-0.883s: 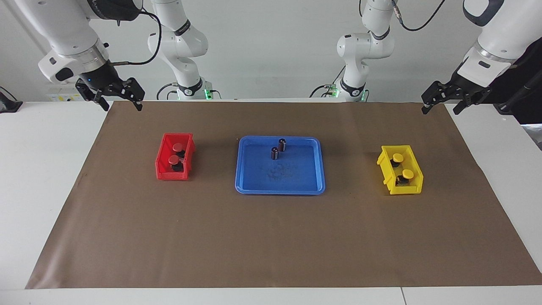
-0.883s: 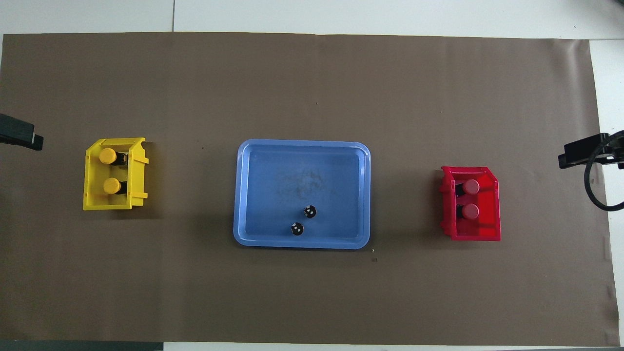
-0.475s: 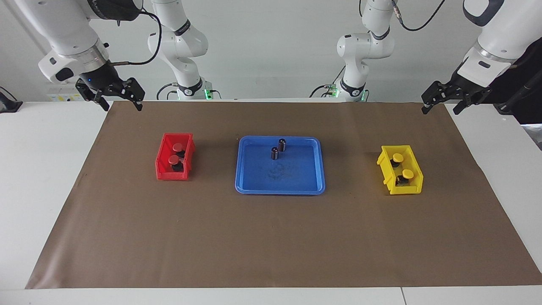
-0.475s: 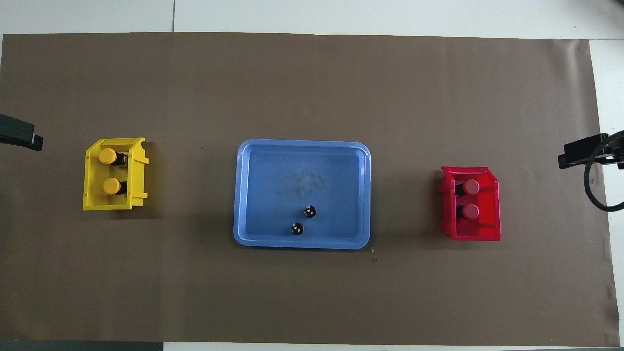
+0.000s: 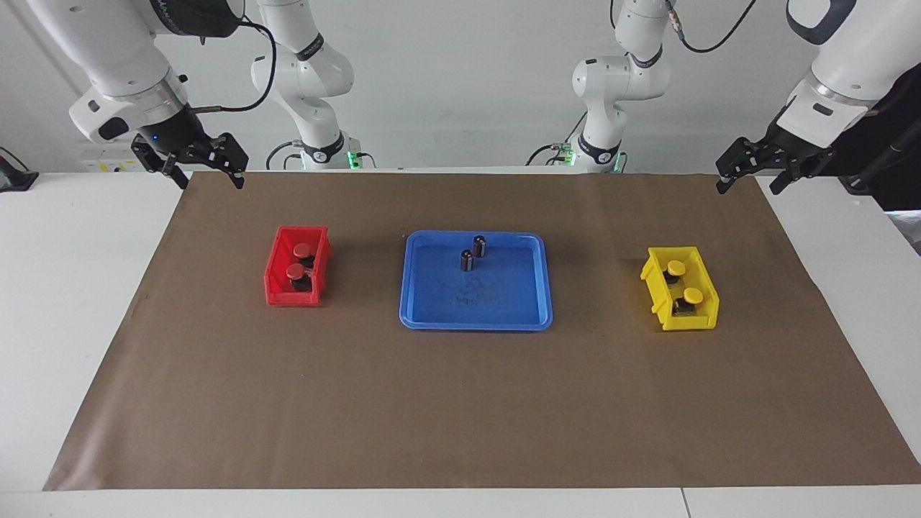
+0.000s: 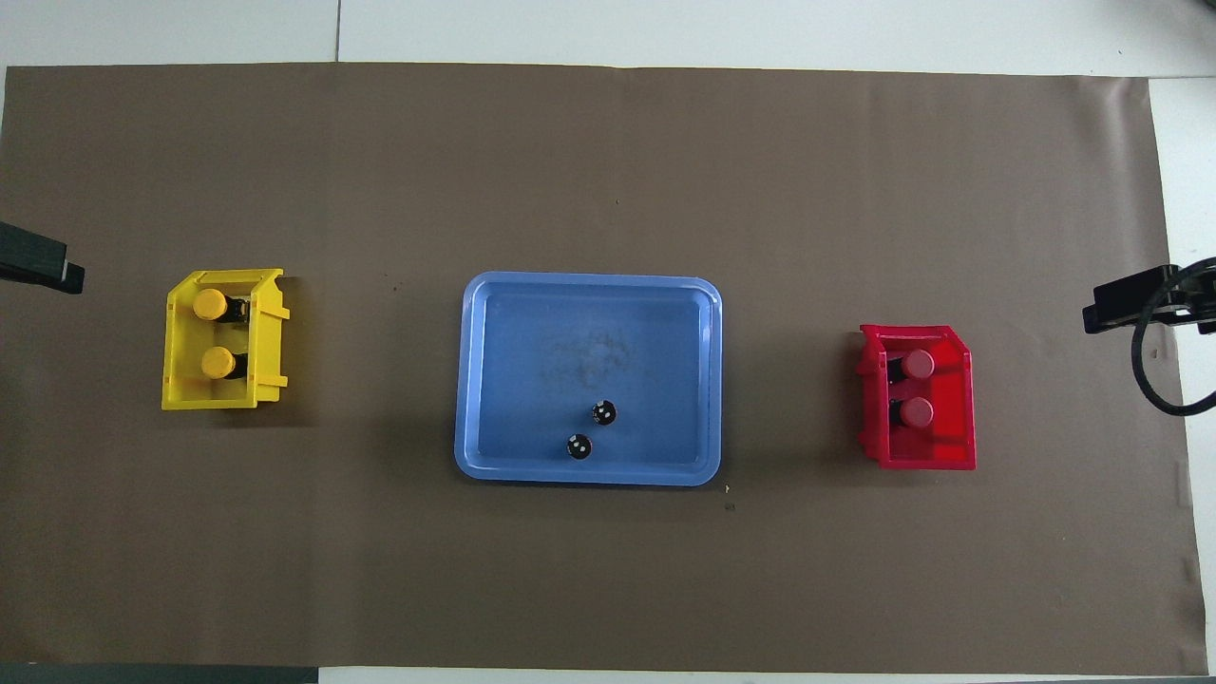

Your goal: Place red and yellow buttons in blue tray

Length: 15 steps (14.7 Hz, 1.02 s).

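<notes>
Two red buttons (image 5: 296, 271) (image 6: 917, 411) stand in a small red bin (image 5: 275, 296) (image 6: 959, 456) toward the right arm's end of the table. Two yellow buttons (image 5: 692, 295) (image 6: 218, 362) stand in a small yellow bin (image 5: 701, 321) (image 6: 180, 394) toward the left arm's end. The blue tray (image 5: 496, 298) (image 6: 532, 323) lies between the bins. My right gripper (image 5: 207, 178) (image 6: 1130, 304) hangs open and empty over the mat's edge at its own end. My left gripper (image 5: 748, 185) (image 6: 38, 266) hangs open and empty over the mat's edge at its own end.
Two small dark capless cylinders (image 5: 467, 260) (image 6: 579, 446) stand in the tray, near its rim on the robots' side. A brown mat (image 5: 460, 403) covers most of the white table. A cable loops down from the right arm's wrist (image 6: 1154, 380).
My right gripper has drifted very slightly toward the table's middle. The left arm, the buttons, the bins and the tray have not moved.
</notes>
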Each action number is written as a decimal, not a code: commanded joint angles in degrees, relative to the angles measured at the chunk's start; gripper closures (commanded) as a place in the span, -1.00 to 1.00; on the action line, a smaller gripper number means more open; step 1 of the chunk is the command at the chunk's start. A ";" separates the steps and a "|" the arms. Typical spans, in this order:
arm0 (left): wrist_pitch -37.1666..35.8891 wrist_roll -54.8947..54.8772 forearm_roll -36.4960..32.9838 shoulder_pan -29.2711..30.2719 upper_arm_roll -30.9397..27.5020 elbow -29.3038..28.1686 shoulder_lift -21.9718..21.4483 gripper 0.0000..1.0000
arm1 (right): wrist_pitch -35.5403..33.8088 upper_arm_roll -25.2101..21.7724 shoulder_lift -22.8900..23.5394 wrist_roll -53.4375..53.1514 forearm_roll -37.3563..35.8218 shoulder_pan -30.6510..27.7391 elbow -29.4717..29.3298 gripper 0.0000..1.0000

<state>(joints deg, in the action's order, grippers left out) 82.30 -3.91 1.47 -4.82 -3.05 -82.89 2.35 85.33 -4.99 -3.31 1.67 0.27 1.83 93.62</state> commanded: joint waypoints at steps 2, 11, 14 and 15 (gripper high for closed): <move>-0.47 -0.66 0.47 0.33 -0.03 -1.66 -1.56 -1.00 | 7.98 0.51 -5.38 1.32 0.08 -0.16 11.21 -0.85; -0.64 -0.66 0.47 0.25 -0.03 -1.75 -1.56 -1.00 | 28.99 0.68 -0.31 0.79 0.70 2.30 25.47 -0.58; -0.56 -0.66 0.47 0.33 0.06 -1.66 -1.56 -1.00 | 35.06 0.68 0.85 0.79 1.05 2.30 29.06 -0.55; -0.56 -0.66 0.47 0.42 -0.03 -1.75 -1.56 -1.00 | 36.12 0.68 0.85 0.70 1.05 2.21 30.30 -0.53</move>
<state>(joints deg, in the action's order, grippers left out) 82.23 -3.91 1.47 -4.82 -3.05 -82.91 2.35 118.87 -4.46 -1.51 1.77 0.53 4.59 120.96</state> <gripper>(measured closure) 0.000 0.225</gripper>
